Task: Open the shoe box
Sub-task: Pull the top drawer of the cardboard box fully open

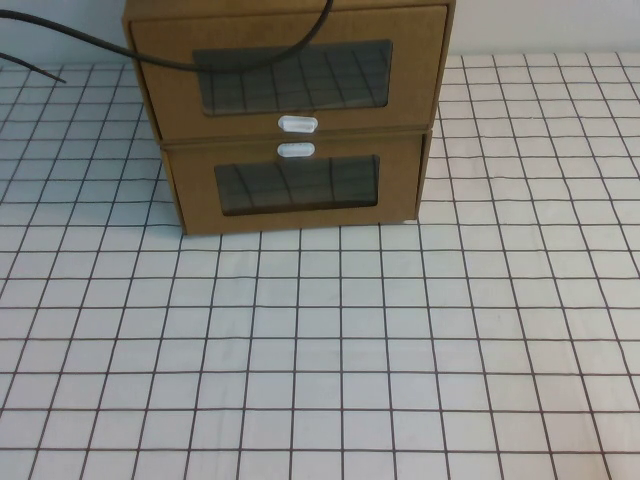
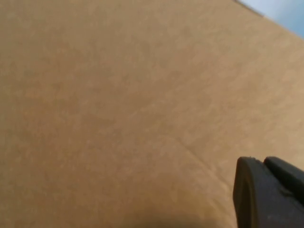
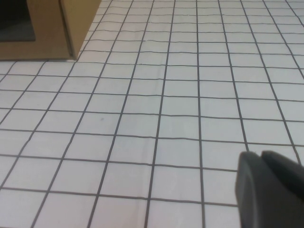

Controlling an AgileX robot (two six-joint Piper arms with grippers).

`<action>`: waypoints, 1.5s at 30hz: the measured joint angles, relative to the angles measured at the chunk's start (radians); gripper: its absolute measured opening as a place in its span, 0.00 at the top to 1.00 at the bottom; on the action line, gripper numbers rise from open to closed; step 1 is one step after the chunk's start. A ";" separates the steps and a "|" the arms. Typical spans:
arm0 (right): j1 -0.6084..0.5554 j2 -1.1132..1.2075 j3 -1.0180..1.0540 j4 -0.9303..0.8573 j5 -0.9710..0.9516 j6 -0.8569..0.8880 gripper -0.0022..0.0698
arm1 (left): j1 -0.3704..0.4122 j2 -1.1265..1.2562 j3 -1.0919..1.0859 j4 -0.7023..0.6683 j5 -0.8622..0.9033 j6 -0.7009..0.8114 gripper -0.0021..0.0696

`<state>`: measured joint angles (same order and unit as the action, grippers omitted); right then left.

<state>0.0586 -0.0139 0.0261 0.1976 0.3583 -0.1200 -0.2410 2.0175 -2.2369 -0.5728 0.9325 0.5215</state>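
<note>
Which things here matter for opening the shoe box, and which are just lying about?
Job: upper shoe box, upper pull tab; lower shoe box, lower pull tab; left gripper, close against cardboard; right gripper, shut, over grid tablecloth nearby.
Lying about: black cable over upper shoe box; grid tablecloth.

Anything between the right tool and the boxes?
Nothing visible: only grid table lies between the shut right tool and the boxes. Left tool sits close against cardboard, nothing between.
</note>
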 joint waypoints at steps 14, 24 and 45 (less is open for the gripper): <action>0.000 0.000 0.002 0.034 -0.045 0.000 0.99 | 0.000 0.039 -0.005 0.004 -0.015 0.008 0.97; 0.000 0.000 0.002 0.537 -0.296 0.000 0.99 | 0.000 0.039 -0.007 0.004 -0.011 0.008 0.97; 0.000 0.588 -0.490 0.473 0.351 -0.105 0.99 | 0.000 0.039 -0.007 -0.003 -0.007 0.008 0.97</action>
<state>0.0586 0.5739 -0.4640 0.6701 0.7089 -0.2247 -0.2410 2.0566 -2.2443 -0.5760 0.9254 0.5292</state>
